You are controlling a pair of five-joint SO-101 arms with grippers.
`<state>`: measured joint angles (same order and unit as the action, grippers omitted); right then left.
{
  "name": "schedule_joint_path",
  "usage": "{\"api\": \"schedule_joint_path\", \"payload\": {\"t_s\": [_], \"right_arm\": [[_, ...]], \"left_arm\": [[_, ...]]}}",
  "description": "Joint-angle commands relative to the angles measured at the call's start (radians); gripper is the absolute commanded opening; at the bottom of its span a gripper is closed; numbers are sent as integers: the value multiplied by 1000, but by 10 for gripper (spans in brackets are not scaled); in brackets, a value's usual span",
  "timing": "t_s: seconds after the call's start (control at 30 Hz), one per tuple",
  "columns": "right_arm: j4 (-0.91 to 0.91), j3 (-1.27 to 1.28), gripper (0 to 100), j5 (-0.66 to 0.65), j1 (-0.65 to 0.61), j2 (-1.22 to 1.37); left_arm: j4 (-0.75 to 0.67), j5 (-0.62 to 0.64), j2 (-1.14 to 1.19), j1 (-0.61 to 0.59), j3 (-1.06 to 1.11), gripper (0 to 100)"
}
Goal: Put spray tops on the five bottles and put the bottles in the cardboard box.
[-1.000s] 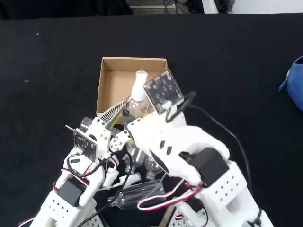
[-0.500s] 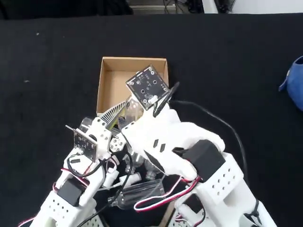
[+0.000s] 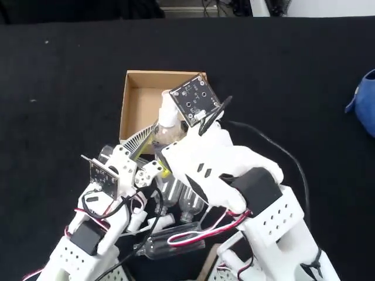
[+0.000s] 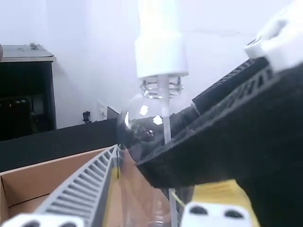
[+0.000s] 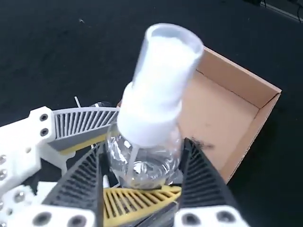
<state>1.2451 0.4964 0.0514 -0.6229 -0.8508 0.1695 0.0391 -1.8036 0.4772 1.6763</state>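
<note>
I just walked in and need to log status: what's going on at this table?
The right gripper is shut on a clear bottle that already has a white spray top on it, and it holds the bottle at the near side of the cardboard box. The left gripper sits close against the same bottle. More bottles lie on the table by the arms' bases.

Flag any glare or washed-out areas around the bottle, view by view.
Left wrist view: the spray top washes out against the bright wall, with glints on the bottle shoulder. Right wrist view: the top is bright but keeps its outline. High view: even light, no glare on the cardboard box.
</note>
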Motion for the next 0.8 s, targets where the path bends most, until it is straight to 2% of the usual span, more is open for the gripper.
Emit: {"api": "schedule_joint_path", "payload": {"t_s": [0.0, 0.33, 0.57, 0.77], "right_arm": [[-48, -16, 11, -2, 2, 5], [-75, -15, 11, -2, 2, 5], [-75, -47, 11, 0, 2, 5], [-75, -48, 11, -8, 9, 5]], "left_arm": [[-5, 3, -17, 5, 22, 30], [28, 3, -17, 4, 19, 37], [89, 6, -18, 4, 22, 250], [91, 3, -20, -35, 19, 231]]}}
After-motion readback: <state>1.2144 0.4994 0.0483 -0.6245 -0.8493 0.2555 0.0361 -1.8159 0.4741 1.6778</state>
